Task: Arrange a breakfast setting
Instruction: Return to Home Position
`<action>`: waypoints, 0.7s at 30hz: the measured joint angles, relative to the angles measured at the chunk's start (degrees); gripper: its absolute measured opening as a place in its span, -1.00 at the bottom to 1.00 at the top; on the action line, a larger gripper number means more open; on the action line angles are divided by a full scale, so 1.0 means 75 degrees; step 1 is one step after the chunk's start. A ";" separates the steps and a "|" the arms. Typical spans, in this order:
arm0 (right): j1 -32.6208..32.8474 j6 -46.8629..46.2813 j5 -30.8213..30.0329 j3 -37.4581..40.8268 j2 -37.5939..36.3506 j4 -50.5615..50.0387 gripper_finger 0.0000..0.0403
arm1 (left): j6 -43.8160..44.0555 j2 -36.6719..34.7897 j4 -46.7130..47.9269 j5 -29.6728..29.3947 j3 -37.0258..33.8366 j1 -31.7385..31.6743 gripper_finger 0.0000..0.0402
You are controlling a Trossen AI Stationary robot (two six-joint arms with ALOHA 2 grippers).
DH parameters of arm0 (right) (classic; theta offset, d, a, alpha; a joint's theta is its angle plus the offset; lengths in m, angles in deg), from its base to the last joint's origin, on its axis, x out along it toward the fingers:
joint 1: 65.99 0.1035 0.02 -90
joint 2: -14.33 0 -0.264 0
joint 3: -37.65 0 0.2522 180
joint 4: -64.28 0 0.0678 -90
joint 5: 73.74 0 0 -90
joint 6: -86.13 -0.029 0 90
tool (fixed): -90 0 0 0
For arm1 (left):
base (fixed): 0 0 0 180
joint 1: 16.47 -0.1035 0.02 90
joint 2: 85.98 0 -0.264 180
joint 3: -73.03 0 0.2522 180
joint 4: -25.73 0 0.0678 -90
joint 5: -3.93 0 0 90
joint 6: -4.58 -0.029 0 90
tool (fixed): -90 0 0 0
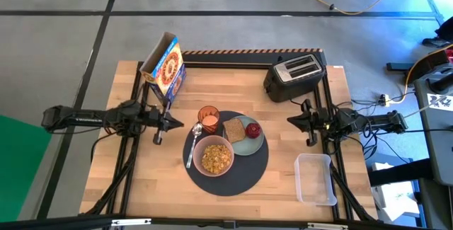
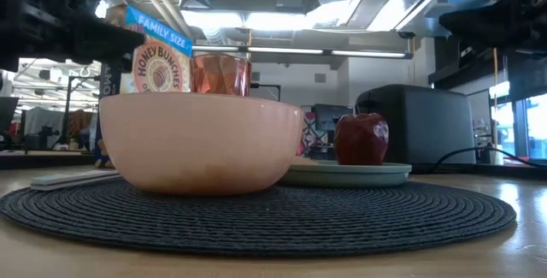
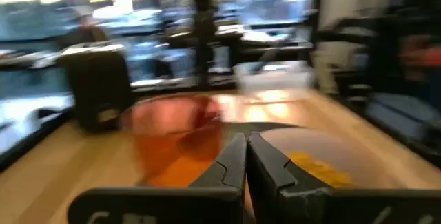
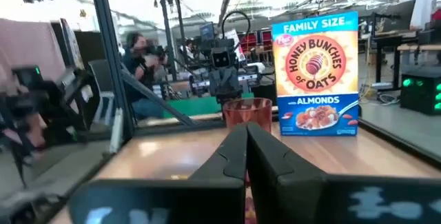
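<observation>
The round dark-grey mat [image 1: 244, 177] lies at the table's middle. On it stand the pink bowl [image 1: 216, 157] holding cereal and the pale-green plate [image 1: 249, 145], which carries the toast slice [image 1: 233, 129] and the red fruit [image 1: 252, 129]. The amber cup [image 1: 208, 115] stands at the mat's far left rim, and the metal spoon [image 1: 192, 147] lies left of the bowl. My left gripper [image 1: 180, 124] hovers shut just left of the cup [image 3: 176, 138]. My right gripper [image 1: 289, 121] hovers shut to the right of the plate, pointing at the cup [image 4: 247, 114].
A cereal box [image 1: 164, 67] stands at the far left and a black toaster [image 1: 295, 74] at the far right. A clear plastic tub [image 1: 315, 178] sits near the right front corner. Bare wood shows left of the mat and along the near edge.
</observation>
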 joint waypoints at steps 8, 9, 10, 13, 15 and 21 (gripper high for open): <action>0.0000 0.1013 0.0410 0.0002 0.0000 -0.0096 -1.00 | 0.0555 -0.0769 -0.0592 -0.0647 0.0182 -0.0006 -1.00; 0.0000 0.1027 0.0560 0.0003 0.0000 -0.0113 -1.00 | 0.0562 -0.0948 -0.0517 -0.0455 0.0184 -0.0003 -1.00; 0.0000 0.1025 0.0677 0.0003 0.0000 -0.0140 -1.00 | 0.0642 -0.1127 -0.0315 -0.0334 0.0195 0.0003 -1.00; 0.0000 0.0971 0.0807 0.0002 0.0000 -0.0185 -1.00 | 0.1195 -0.1854 0.0784 -0.0294 0.0192 -0.0002 -1.00; 0.0000 0.0758 0.0807 0.0003 0.0000 -0.0176 -1.00 | 0.1200 -0.2372 0.1505 -0.0058 0.0192 -0.0003 -1.00; 0.0000 0.0616 0.0804 0.0003 0.0000 -0.0216 -1.00 | 0.0747 -0.2694 0.1985 0.0874 0.0224 0.0002 -1.00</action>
